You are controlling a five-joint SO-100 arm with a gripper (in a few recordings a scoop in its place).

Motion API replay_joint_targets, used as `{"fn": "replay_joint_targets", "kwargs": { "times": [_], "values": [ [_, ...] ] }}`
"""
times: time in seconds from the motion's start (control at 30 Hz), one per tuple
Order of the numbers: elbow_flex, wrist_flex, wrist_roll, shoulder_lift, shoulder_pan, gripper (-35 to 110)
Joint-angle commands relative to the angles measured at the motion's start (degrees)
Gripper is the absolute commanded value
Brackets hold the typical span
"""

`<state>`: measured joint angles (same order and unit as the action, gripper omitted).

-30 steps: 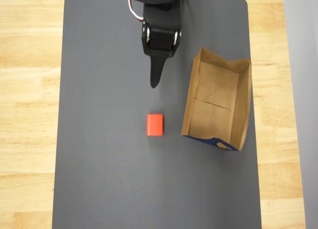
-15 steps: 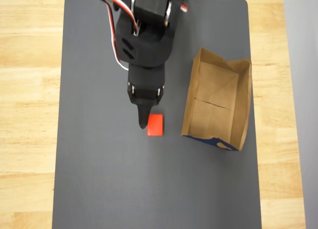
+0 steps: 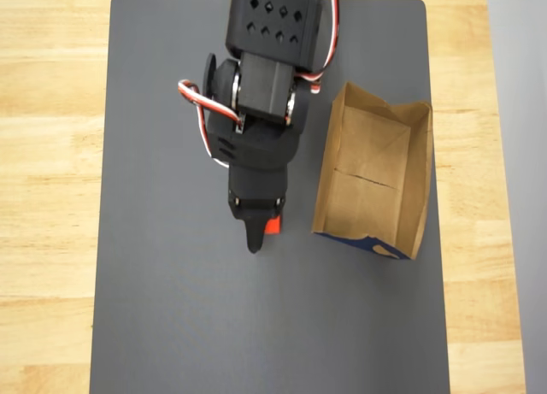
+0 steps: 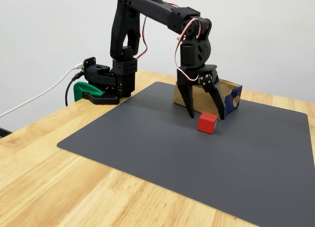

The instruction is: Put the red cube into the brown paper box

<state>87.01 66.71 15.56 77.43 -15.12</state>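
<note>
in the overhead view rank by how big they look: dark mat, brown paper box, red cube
1. dark mat, by far the largest
2. brown paper box
3. red cube, smallest, though the gripper covers most of it

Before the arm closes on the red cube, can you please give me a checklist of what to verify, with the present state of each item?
1. Pincer open: ok; in the fixed view its fingers are spread wide.
2. Red cube between the fingers: cannot tell; it sits near the right finger in the fixed view, and the arm covers most of it from overhead.
3. Cube resting on the dark mat: ok, not lifted.
4. Brown paper box empty and opening upward: ok.
5. Box apart from the cube: ok; bare mat lies between them in the overhead view.
6. Fingers low enough to grip: cannot tell.
</note>
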Motion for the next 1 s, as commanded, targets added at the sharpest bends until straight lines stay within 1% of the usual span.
{"fn": "replay_joint_targets", "kwargs": {
  "times": [0.0, 0.17, 0.23, 0.37, 0.43, 0.47, 0.77, 0.87, 0.97],
  "values": [
    [-2.55, 1.49, 1.41, -0.62, 0.0, 32],
    [-3.69, 0.62, 2.2, -3.25, 0.79, 32],
    [-4.31, 0.79, 0.88, -3.87, 0.7, 28],
    [-5.62, 0.79, -0.26, -4.57, 0.7, 14],
    [-6.33, 0.62, -0.97, -4.92, 0.7, 3],
    [-6.33, 0.26, -1.14, -5.01, 0.53, 0],
    [-3.69, -2.64, -0.53, -0.35, -0.53, 0],
    [0.53, -4.83, -0.26, 5.98, -0.97, 0],
    [8.79, -10.81, 1.32, 15.91, -1.14, 0]
  ]
}}
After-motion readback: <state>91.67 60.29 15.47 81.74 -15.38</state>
